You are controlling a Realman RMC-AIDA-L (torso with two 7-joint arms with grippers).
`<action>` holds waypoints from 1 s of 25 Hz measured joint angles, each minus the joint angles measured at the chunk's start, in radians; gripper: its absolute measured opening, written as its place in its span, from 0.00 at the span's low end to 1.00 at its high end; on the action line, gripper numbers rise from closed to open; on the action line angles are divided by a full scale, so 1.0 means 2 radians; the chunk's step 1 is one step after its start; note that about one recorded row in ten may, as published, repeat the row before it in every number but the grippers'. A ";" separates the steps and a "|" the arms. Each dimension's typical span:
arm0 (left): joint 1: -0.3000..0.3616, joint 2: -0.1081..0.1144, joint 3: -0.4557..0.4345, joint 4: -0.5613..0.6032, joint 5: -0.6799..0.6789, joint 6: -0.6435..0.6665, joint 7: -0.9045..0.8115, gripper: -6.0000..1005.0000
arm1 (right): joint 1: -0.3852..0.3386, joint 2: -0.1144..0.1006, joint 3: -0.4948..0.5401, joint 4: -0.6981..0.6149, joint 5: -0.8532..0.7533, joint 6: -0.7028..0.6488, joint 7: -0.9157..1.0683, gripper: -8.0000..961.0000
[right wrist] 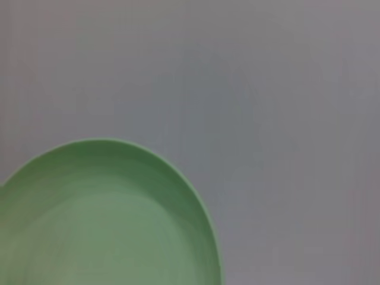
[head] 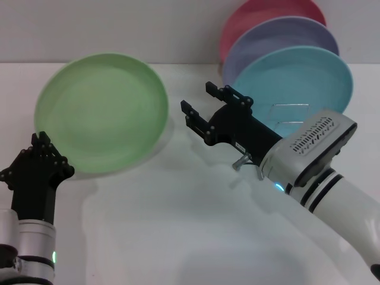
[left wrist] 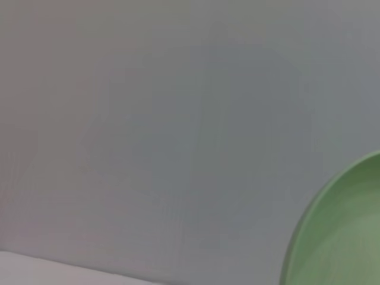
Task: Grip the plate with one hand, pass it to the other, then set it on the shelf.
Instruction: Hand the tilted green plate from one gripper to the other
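Plate (head: pixel 102 113), round, light green, shallow-rimmed, matte

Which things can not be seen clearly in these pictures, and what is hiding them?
- Left gripper on the plate: head view, its fingers cover part of the plate rim.
- The shelf: head view, the right gripper and the sky-blue plate hide most wires.
- Pink plate: cut by the top edge, behind the lavender plate.
- Both wrist views: only part of the plate.

pink plate (head: pixel 261 13) | lavender plate (head: pixel 279 38) | sky-blue plate (head: pixel 297 74) | white table (head: pixel 178 237)
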 joint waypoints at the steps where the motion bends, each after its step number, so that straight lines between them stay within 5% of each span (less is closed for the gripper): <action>1: 0.000 0.000 0.002 0.002 -0.004 0.001 0.005 0.06 | 0.001 0.000 0.000 0.000 0.000 0.001 0.000 0.61; 25: -0.007 0.000 0.017 0.022 -0.044 0.012 0.026 0.06 | 0.027 0.001 0.018 0.015 0.000 0.042 -0.003 0.60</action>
